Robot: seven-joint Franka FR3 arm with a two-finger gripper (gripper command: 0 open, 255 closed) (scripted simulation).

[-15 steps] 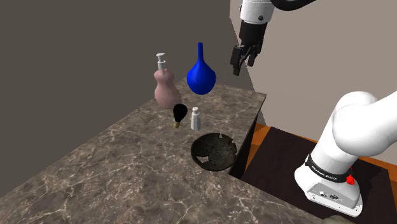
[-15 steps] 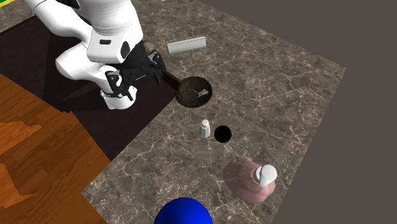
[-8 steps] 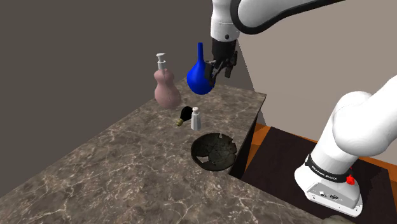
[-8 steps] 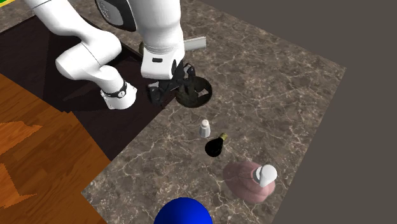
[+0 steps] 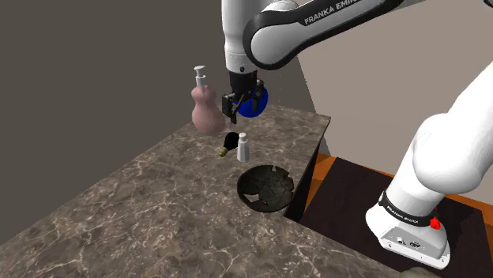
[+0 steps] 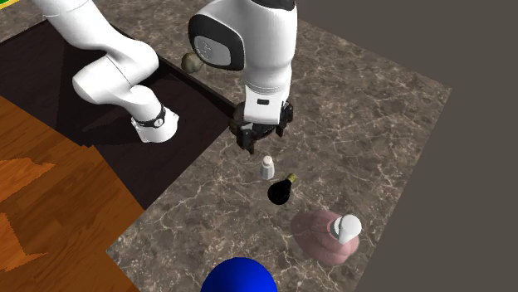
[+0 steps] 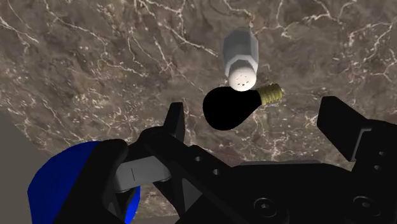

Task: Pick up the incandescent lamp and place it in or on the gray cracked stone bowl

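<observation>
Shoulder view gave the dark cracked bowl (image 5: pixel 265 189) whole, on the marbled countertop (image 5: pixel 142 209) near the edge that faces the stand (image 5: pixel 411 231); the second exterior view, looking steeply down, had the arm's wrist in front of that spot and gave instead the wooden floor (image 6: pixel 50 195) beside the counter; wrist view gave the finest detail (the lamp's brass-coloured screw base and the holes in the shaker's cap). Arm reached out from the stand, bent over the counter, with the hand pointing down; gripper (image 5: pixel 242 106) hung above the surface in front of the blue vase (image 5: pixel 258 103) and beside the pink soap dispenser (image 5: pixel 205 107). Fingers stood apart with nothing between the pads; seen plainly in the wrist view, gripper (image 7: pixel 257 127). Lamp (image 5: pixel 228 143), black bulb, lay on its side on the countertop just beside the white shaker (image 5: pixel 242 148); whether they touched, cannot tell. In the wrist view the lamp (image 7: pixel 230 109) sat below the hand, in line with the gap between the fingers, untouched, shaker (image 7: pixel 240 60) just beyond it. From above, gripper (image 6: pixel 260 143) was over the shaker's (image 6: pixel 266 167) near side, lamp (image 6: pixel 280 192) a little further out, well apart from the bowl.
</observation>
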